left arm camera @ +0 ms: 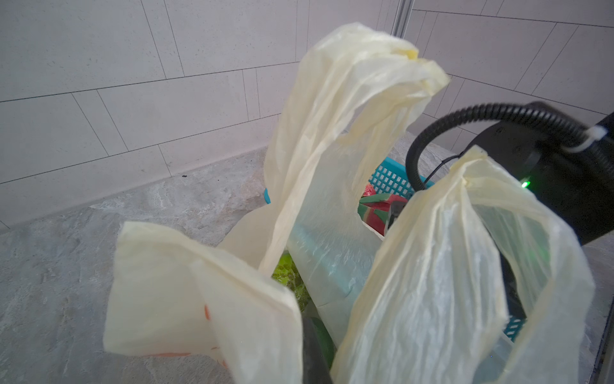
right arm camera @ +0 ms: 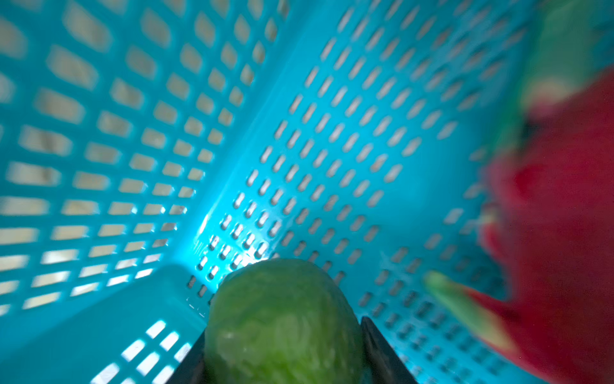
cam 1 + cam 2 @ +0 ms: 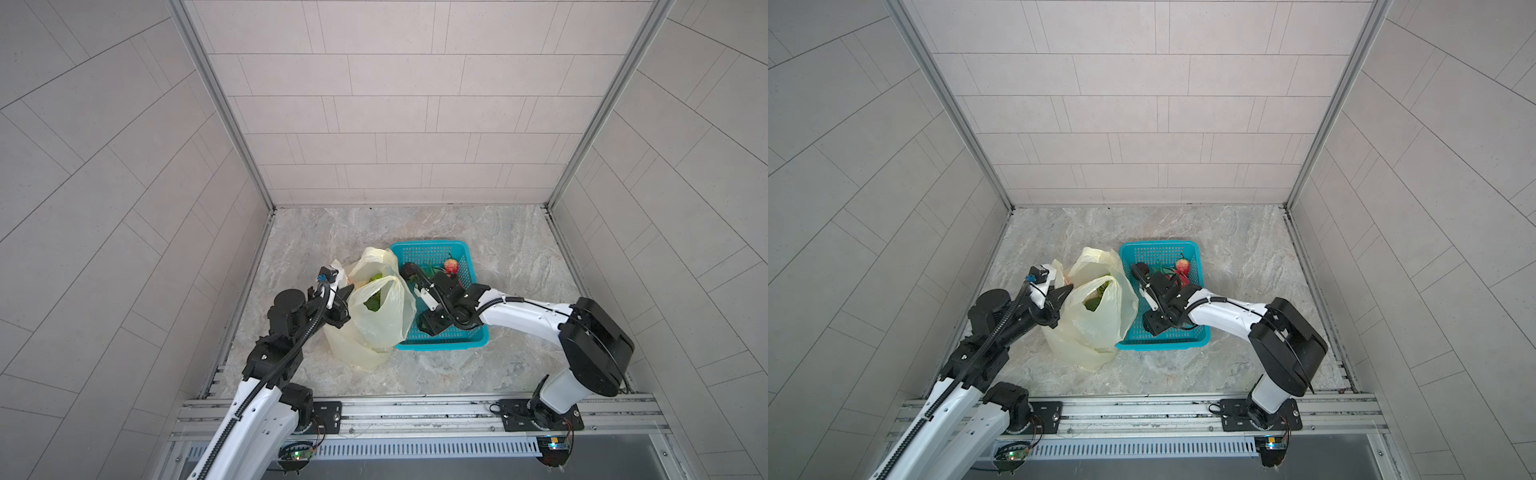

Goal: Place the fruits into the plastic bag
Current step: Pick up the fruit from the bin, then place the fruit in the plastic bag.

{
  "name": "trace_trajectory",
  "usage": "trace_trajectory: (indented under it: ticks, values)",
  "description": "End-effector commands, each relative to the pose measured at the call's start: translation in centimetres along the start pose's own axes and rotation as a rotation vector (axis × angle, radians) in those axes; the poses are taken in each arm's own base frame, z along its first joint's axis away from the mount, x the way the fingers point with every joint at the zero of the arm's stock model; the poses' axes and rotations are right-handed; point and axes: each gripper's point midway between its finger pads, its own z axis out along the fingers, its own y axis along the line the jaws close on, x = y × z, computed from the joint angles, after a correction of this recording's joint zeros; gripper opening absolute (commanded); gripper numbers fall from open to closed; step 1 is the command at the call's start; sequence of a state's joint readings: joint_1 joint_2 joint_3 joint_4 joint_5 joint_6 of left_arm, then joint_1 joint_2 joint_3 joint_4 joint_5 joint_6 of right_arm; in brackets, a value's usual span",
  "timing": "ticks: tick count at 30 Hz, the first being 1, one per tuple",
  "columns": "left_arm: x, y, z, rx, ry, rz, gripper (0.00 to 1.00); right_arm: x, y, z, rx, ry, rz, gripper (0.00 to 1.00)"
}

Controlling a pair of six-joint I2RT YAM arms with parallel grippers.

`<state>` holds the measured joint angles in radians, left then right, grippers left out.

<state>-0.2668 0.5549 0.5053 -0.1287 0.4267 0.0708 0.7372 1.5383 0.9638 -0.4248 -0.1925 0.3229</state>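
Observation:
The pale-yellow plastic bag (image 3: 378,316) stands upright beside the basket, its mouth open and both loop handles raised (image 1: 349,99). My left gripper (image 3: 347,293) is shut on the bag's near rim (image 1: 199,299); only one dark finger (image 1: 314,355) shows there. A bumpy light green fruit (image 1: 289,276) and a dark green one (image 1: 324,339) lie inside the bag. My right gripper (image 2: 285,349) is down in the basket, shut on a green oval fruit (image 2: 282,316). A red-pink dragon fruit (image 3: 451,266) lies close beside that fruit (image 2: 558,199).
The teal perforated basket (image 3: 432,249) touches the bag's right side. The right arm (image 3: 519,316) reaches over the basket's near right corner. Tiled walls close in the marble table (image 3: 519,249) on three sides. An aluminium rail (image 3: 415,411) with both arm bases runs along the front.

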Motion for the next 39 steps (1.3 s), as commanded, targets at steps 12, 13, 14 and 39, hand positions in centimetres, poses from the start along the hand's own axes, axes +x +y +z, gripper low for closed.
trace_trajectory:
  ticks: [12,13,14,39]
  values:
    - [-1.7,-0.9,-0.5,0.044,-0.081,-0.006,0.0,-11.0,6.0,-11.2,-0.276,-0.446,-0.081,0.38]
    - [-1.7,-0.9,-0.5,0.043,-0.085,-0.004,0.0,-11.4,6.9,-11.4,-0.3,-0.452,-0.092,0.38]
    - [-1.7,-0.9,-0.6,0.045,-0.086,-0.004,0.0,-11.6,7.8,-11.3,-0.321,-0.451,-0.106,0.38]
    - [-2.5,-1.3,-1.5,0.049,-0.169,-0.03,0.0,-12.1,15.6,-1.9,-0.419,-0.353,-0.107,0.51]
